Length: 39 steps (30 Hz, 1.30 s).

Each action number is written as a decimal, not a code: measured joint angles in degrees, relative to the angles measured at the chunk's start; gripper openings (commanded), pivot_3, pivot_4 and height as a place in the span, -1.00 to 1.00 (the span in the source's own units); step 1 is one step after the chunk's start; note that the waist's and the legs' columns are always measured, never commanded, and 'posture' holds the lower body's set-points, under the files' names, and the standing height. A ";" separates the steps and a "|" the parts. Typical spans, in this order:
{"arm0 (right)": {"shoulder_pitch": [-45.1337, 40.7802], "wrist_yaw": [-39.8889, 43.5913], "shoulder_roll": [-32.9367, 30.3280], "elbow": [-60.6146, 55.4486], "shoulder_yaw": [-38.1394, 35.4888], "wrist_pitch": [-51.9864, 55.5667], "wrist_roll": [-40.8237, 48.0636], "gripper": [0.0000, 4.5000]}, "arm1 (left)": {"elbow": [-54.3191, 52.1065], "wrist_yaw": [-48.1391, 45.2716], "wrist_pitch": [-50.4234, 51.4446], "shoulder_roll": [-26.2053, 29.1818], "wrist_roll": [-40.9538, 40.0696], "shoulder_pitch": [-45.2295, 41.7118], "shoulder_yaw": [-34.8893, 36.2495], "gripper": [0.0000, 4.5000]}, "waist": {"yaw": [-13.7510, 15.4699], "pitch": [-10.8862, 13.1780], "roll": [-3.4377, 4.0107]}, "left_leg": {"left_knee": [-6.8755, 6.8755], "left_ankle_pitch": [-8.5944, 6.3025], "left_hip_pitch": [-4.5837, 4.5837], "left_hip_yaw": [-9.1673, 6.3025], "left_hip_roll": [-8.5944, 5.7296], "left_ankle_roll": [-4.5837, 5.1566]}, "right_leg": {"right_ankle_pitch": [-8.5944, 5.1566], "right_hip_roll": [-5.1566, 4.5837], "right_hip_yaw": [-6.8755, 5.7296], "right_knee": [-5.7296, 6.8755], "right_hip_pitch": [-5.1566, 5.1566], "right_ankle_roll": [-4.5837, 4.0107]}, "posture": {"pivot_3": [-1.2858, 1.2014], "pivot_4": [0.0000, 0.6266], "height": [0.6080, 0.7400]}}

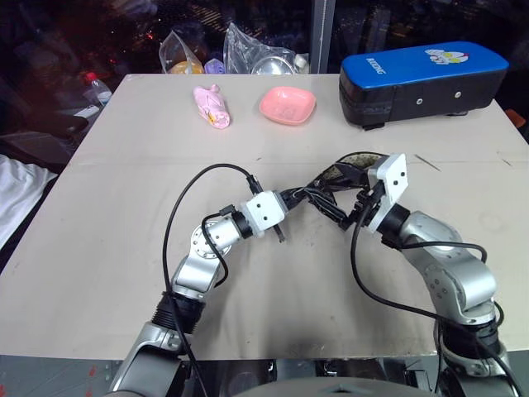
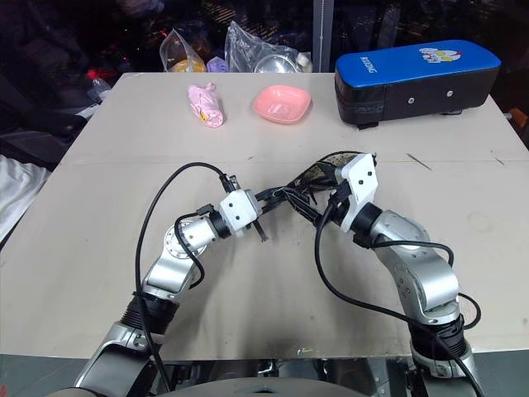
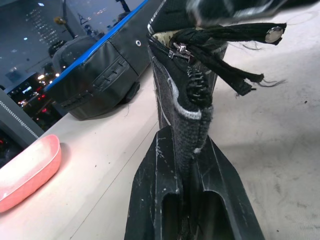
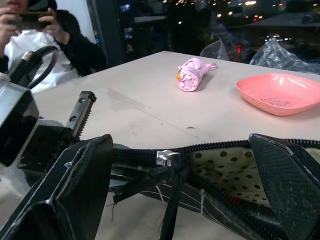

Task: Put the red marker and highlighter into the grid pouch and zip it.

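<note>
Still unzipped: grid pouch held up mid-counter

Grid pouch is off the counter, between the two arms. Its mouth is open; the lining is pale with dark polka dots, and the metal zipper pull sits part way along the teeth. Contents can't be made out. Left gripper is clamped tight on the pouch's fabric end. Right gripper is spread wide, its fingers either side of the pull, holding nothing. Farther back: pink dish, shallow and glossy; blue-topped black case.
</note>
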 measured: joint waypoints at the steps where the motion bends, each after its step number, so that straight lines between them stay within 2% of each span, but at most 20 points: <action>1: 0.48 -0.39 0.60 0.32 0.03 -0.59 0.00 0.96 | 0.00 0.01 0.00 -0.04 0.00 0.01 0.00 -1.00 | 0.00 0.00 0.00 | 0.00 0.00 0.00 0.00 0.00 0.00 | 0.00 0.00 0.00 0.00 0.00 0.00 | 0.03 -0.52 1.00; 6: 1.15 -1.03 0.83 1.43 0.19 -2.21 0.00 0.96 | 0.00 0.11 0.02 -0.16 0.01 0.10 0.00 -1.00 | 0.00 0.00 0.00 | 0.00 0.00 0.00 0.00 0.00 0.00 | 0.00 0.00 0.01 0.00 0.00 0.00 | 0.03 -0.52 1.00; 7: 1.16 -1.05 0.83 1.54 0.22 -2.37 0.00 0.85 | 0.00 0.11 0.02 -0.18 0.01 0.10 0.00 -1.00 | -0.01 0.00 0.00 | 0.00 0.00 0.00 0.00 0.00 0.00 | 0.00 0.00 0.00 0.00 0.00 0.00 | 0.03 -0.52 1.00; 9: 1.26 -1.06 0.84 1.71 0.34 -2.42 0.03 0.58 | 0.00 0.11 0.02 -0.23 0.01 0.11 0.00 -1.00 | -0.01 0.00 0.00 | 0.00 0.00 0.00 0.00 0.00 0.00 | 0.00 0.00 0.00 0.00 0.00 0.00 | 0.03 -0.52 1.00; 12: 1.65 -1.02 0.83 1.75 0.65 -2.41 0.17 -0.02 | 0.00 0.11 0.02 -0.23 0.01 0.11 0.00 -1.00 | 0.00 0.00 0.00 | 0.00 0.00 0.00 0.00 0.00 0.00 | 0.00 0.00 0.00 0.00 0.00 0.00 | 0.03 -0.52 1.00; 13: 1.97 -1.01 0.82 1.75 0.71 -2.40 0.29 -0.30 | 0.00 0.11 0.02 -0.22 0.01 0.10 0.00 -1.00 | 0.00 0.00 0.00 | 0.00 0.00 0.00 0.00 0.00 0.00 | 0.00 0.00 0.00 0.00 0.00 0.00 | 0.03 -0.52 1.00; 14: 2.17 -0.98 0.81 1.75 0.74 -2.40 0.33 -0.43 | 0.00 0.11 0.02 -0.23 0.01 0.10 0.00 -1.00 | 0.00 0.00 0.00 | 0.00 0.00 0.00 0.00 0.00 0.00 | 0.00 0.00 0.01 0.00 0.00 0.00 | 0.03 -0.52 1.00; 39: 5.12 -0.50 -0.48 0.37 -0.01 -3.17 3.88 -0.43 | 0.00 -0.08 0.02 -0.23 0.01 0.10 0.00 -1.00 | 0.00 0.00 0.00 | 0.00 0.00 0.00 -0.01 0.00 0.00 | 0.00 0.00 0.01 -0.01 0.00 0.00 | 0.03 -0.52 1.00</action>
